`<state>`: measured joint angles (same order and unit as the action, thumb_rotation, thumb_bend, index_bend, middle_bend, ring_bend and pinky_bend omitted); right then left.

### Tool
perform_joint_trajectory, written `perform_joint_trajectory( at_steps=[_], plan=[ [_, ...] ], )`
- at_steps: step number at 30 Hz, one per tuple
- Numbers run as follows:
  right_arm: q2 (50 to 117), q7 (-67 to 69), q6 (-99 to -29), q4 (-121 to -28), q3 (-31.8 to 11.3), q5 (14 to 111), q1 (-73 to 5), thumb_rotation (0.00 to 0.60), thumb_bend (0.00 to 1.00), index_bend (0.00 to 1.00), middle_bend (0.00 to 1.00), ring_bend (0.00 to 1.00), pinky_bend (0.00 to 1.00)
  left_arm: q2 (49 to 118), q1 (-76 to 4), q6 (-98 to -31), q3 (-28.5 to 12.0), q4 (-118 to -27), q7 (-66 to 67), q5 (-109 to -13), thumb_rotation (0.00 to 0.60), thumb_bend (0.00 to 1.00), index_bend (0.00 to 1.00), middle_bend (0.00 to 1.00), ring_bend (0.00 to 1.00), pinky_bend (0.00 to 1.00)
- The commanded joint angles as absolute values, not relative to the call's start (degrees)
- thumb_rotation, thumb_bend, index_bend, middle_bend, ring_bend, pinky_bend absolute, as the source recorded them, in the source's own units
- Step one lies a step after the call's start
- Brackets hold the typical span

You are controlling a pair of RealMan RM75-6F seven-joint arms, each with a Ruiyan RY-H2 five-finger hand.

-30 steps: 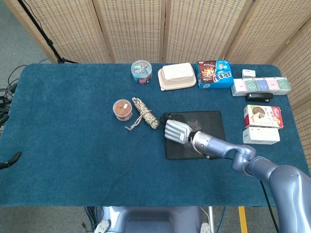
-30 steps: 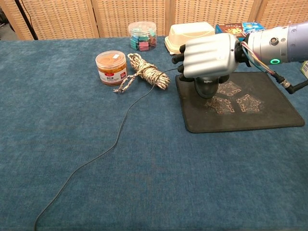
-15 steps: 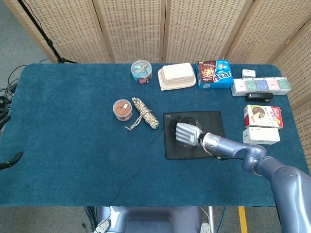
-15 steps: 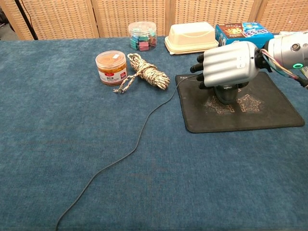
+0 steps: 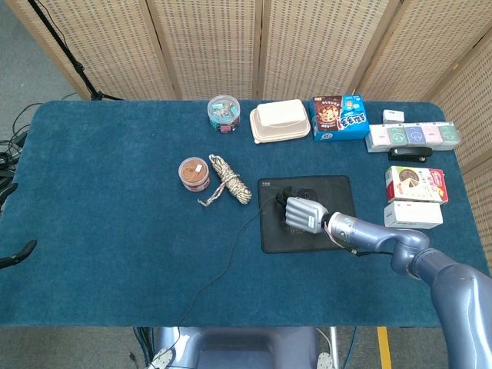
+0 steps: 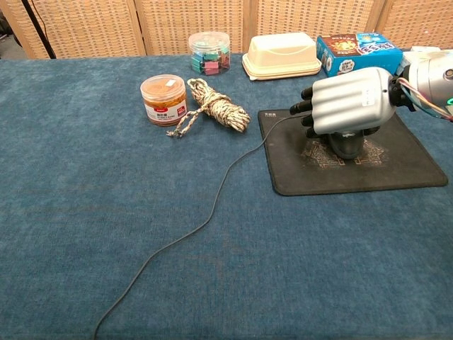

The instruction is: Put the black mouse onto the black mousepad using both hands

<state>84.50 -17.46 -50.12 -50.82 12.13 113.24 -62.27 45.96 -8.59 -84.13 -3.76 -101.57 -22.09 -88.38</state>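
Fingers of the right hand (image 6: pixel 350 110) are stretched out ahead of the black mouse (image 6: pixel 347 144), with the palm over it but not holding it. The mouse sits near the middle of the black mousepad (image 6: pixel 403 166), apparently resting on it, though the palm hides most of it. The left hand shows only as dark fingertips at the left edge of the head view. What shows of the mouse is a dark, rounded, smooth shell, and its thin cable (image 6: pixel 212 205) trails off the pad's left edge and snakes across the blue table (image 6: pixel 85 212) toward the near side. My worry is that cable: if the hand lifts away carelessly, a finger could snag it and drag the mouse off the pad. A slick shell could also skid sideways as the palm lifts. Just beyond the pad's corner lie 1 coil of rope (image 6: pixel 216 106) and 1 orange-lidded jar (image 6: pixel 163 99), both well clear.
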Motion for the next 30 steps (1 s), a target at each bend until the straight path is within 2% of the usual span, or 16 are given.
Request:
perform_joint_trajectory(
  at_steps=[1,6,9,16,21,24,30],
  plan=[
    [84.7,-17.5,-50.4,-50.5,12.2,113.2,-62.1,0.600,0.08,0.41,0.30,0.09,0.25,46.0,-8.6,-84.2,-3.7,-101.6,-22.0,-88.5,0.600,0.26,0.00,0.00,0.00,0.00],
    [84.9,-18.0,-50.7,-50.3,11.8,112.5,-61.7,0.600,0.08,0.13,0.10,0.00,0.15,46.0,-8.6,-84.2,-3.7,-101.7,-22.0,-88.5,0.600,0.23,0.00,0.00,0.00,0.00],
    [84.7,-18.3,-50.8,-50.8,11.6,112.2,-61.6,0.600,0.08,0.05,0.02,0.00,0.11,45.9,-8.6,-84.1,-3.7,-101.6,-22.2,-88.5,0.600,0.22,0.00,0.00,0.00,0.00],
    [83.0,-20.6,-52.2,-53.6,10.4,111.3,-61.0,0.600,0.08,0.01,0.00,0.00,0.06,45.9,-8.5,-84.2,-3.7,-101.5,-22.4,-88.8,0.600,0.22,0.00,0.00,0.00,0.00],
    [78.7,-23.8,-54.0,-59.4,8.6,109.4,-59.7,0.600,0.08,0.00,0.00,0.00,0.01,45.9,-8.5,-84.4,-3.5,-101.3,-22.6,-89.2,0.600,0.22,0.00,0.00,0.00,0.00],
    [74.1,-26.5,-58.2,-64.8,5.5,105.8,-56.8,0.600,0.08,0.00,0.00,0.00,0.00,45.9,-8.3,-84.6,-3.3,-101.4,-22.3,-89.8,0.600,0.22,0.00,0.00,0.00,0.00],
    [70.1,-29.8,-65.0,-73.2,-0.9,94.9,-49.2,0.600,0.08,0.00,0.00,0.00,0.00,46.4,-7.6,-85.5,-2.8,-101.6,-20.8,-90.2,0.600,0.22,0.00,0.00,0.00,0.00]
  ],
)
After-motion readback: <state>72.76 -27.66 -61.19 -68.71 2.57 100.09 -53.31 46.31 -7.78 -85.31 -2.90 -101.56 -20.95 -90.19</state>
